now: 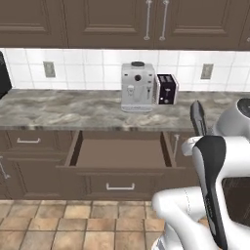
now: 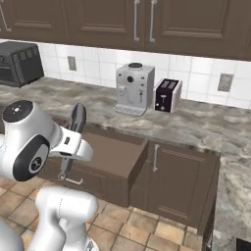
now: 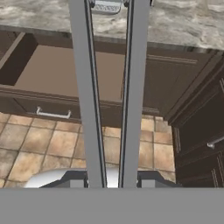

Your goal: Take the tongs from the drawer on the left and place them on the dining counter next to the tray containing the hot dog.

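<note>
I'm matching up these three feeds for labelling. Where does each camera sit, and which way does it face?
Left base view: behind-left, facing the open dark brown wooden drawer; white arm lower right.
Right base view: behind-right, facing the drawer from its other side; arm lower left.
Hand view: looks along the gripper, shut on slim grey metal tongs.
Both base views share the white coffee machine.
</note>
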